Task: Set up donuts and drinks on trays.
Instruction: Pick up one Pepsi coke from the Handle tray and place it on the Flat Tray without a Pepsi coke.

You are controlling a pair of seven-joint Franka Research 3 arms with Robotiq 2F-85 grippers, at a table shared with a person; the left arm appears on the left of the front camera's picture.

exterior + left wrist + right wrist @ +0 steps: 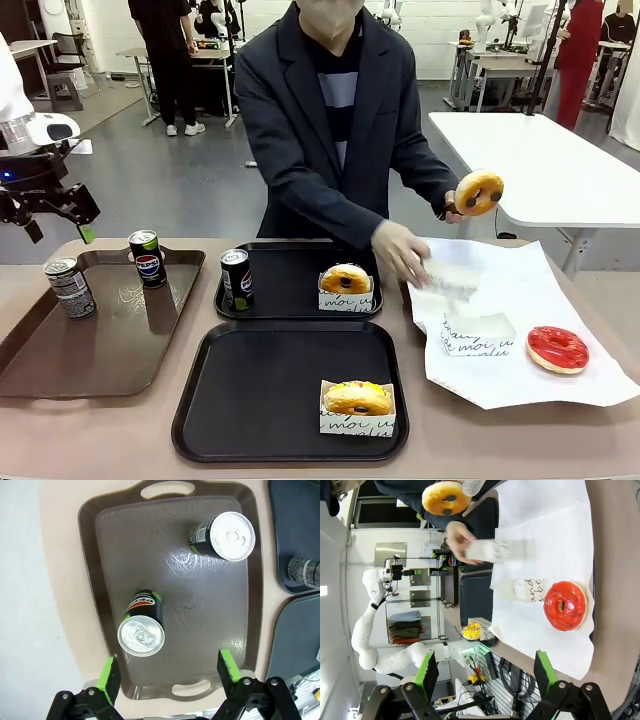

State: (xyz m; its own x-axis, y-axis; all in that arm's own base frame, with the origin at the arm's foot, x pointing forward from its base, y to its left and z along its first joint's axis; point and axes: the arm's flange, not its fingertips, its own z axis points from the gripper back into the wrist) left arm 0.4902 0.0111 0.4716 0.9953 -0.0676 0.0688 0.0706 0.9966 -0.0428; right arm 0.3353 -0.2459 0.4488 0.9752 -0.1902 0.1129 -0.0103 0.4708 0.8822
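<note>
The left gripper (pixel 60 228) hangs empty, its green-padded fingers wide apart, above the glossy brown tray (pixel 40 350), where two slim black cans (pixel 70 287) stand upright. Its wrist view looks down on their round silver tops. The right gripper (pixel 485 672) is spread too, holding nothing, beside white paper (pixel 545 540) bearing a shiny red donut (pixel 565 605). Two black trays (pixel 260 390) each hold a boxed yellow donut (pixel 357 398); the far one also carries a third can (pixel 237 279). The person's hand (pixel 452 207) lifts another yellow donut (pixel 479 192).
</note>
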